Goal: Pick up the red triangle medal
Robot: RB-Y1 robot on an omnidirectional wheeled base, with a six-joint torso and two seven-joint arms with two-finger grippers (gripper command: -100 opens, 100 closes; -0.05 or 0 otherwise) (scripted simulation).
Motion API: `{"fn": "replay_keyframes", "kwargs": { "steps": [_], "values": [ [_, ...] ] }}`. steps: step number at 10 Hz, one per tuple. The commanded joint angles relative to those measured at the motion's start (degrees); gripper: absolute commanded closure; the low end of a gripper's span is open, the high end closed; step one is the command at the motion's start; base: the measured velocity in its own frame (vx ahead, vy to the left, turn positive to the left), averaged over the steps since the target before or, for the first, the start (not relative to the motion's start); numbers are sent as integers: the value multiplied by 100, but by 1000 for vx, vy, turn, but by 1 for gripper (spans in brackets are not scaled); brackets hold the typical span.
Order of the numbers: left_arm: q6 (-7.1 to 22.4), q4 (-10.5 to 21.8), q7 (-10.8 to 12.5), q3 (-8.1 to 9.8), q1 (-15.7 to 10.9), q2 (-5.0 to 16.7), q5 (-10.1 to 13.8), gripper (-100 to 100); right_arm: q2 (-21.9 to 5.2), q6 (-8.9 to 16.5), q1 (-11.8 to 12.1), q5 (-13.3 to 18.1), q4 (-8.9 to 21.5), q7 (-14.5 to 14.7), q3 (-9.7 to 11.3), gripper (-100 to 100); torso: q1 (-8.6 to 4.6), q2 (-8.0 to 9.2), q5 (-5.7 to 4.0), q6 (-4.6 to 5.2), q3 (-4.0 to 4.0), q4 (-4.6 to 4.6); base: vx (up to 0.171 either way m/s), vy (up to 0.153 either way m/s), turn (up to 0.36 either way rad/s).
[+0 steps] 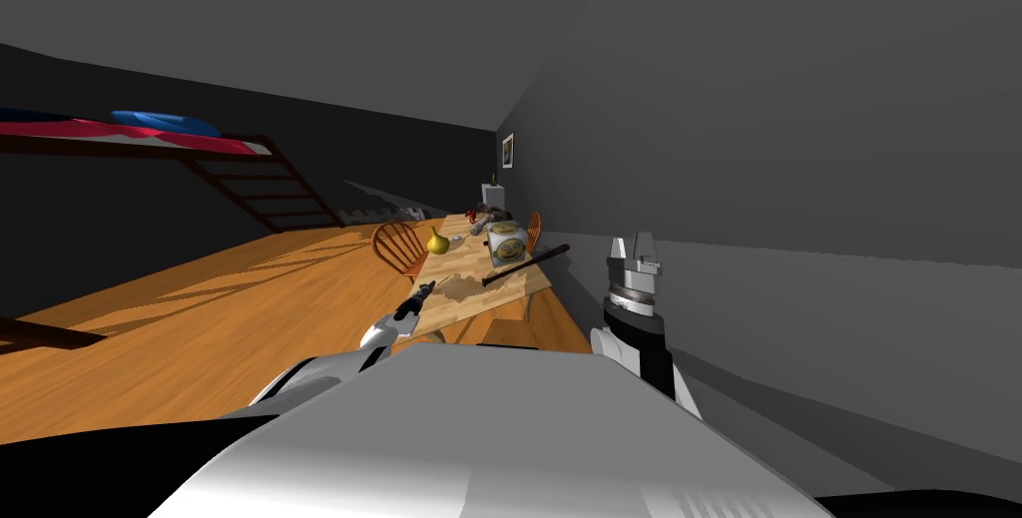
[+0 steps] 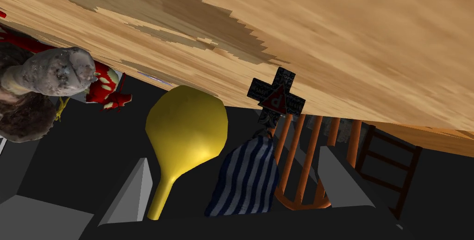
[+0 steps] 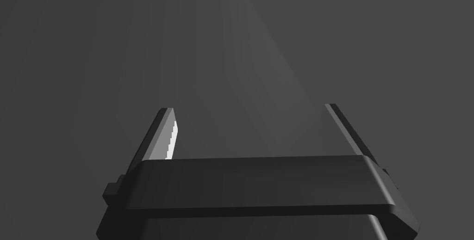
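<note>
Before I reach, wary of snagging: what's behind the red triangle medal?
An orange spindle-back chair stands behind the medal; its striped ribbon covers part of the chair's back.

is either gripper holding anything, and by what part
Nothing is held. The left gripper is open, short of the medal on the table; the right gripper is open and empty.

Left forearm (image 1: 379, 333) stretched forward, low, slim. Left gripper (image 1: 425, 289) at its end, pointing ahead and slightly down. Its fingers (image 2: 136, 191) spread wide, about a third of frame apart. Right forearm (image 1: 639, 340) held upright, well right of left gripper and nearer chest. Right gripper (image 1: 632, 240) points up. Its fingers (image 3: 164, 133) likewise parted, blades parallel.
</note>
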Motion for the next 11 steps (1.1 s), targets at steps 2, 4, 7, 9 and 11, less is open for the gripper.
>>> {"fn": "replay_keyframes", "kwargs": {
  "steps": [2,4,7,9,11],
  "values": [
    [-353,254,301,-175,104,205,-24,-100,0,0,0,0,0,0,0,0,-1,-3,-1,1,-2,-1,107,-54,16],
    [-460,305,410,-241,167,275,-33,-100,0,0,0,0,0,0,0,0,0,-2,0,0,-1,0,81,-35,15],
    [-566,355,520,-307,230,345,-42,-100,0,0,-1,0,0,0,0,0,13,19,3,1,10,4,36,-12,3],
    [-778,537,739,-440,355,485,-60,-100,0,0,0,0,0,0,0,0,7,12,2,1,7,3,84,-34,15],
    [-685,316,716,-422,429,447,-58,100,0,0,-1,0,0,0,0,0,13,20,3,2,11,4,19,-6,5]
  ]
}}
